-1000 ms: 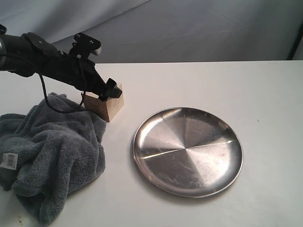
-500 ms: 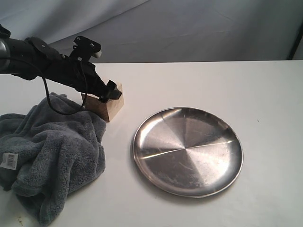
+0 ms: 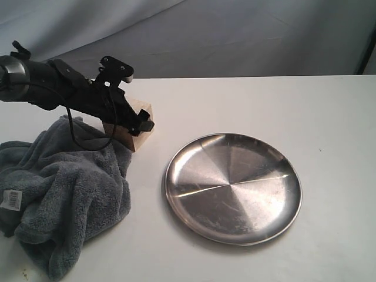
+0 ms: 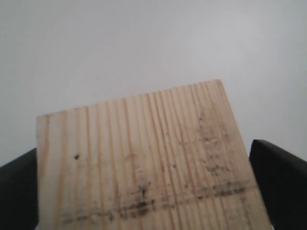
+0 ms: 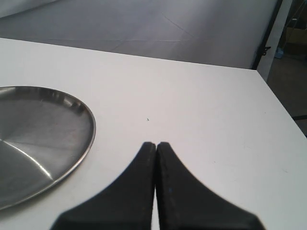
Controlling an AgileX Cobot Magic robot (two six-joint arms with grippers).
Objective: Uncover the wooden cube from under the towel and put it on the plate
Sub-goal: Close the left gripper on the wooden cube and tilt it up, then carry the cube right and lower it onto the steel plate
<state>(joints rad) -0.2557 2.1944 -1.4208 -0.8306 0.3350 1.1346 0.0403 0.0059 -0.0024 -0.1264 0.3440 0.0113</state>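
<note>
The wooden cube [image 3: 143,138] stands on the white table beside the towel [image 3: 64,188], a dark grey heap to its left that no longer covers it. My left gripper [image 3: 136,124] is lowered over the cube. In the left wrist view the grained cube [image 4: 144,158] fills the gap of the left gripper [image 4: 144,191], with a black finger [image 4: 19,191] close at each side; the jaws stand open astride it. The silver plate [image 3: 232,187] lies bare to the right. My right gripper [image 5: 156,146] is shut on nothing, beside the plate [image 5: 38,139].
A white label tag [image 3: 10,200] shows on the towel's left side. The table's far edge [image 3: 264,76] meets a grey backdrop. In the right wrist view the table's side edge [image 5: 283,120] drops to the floor.
My left arm has moved right and down, bringing its gripper lower over the cube. The cube, towel and plate have not moved.
</note>
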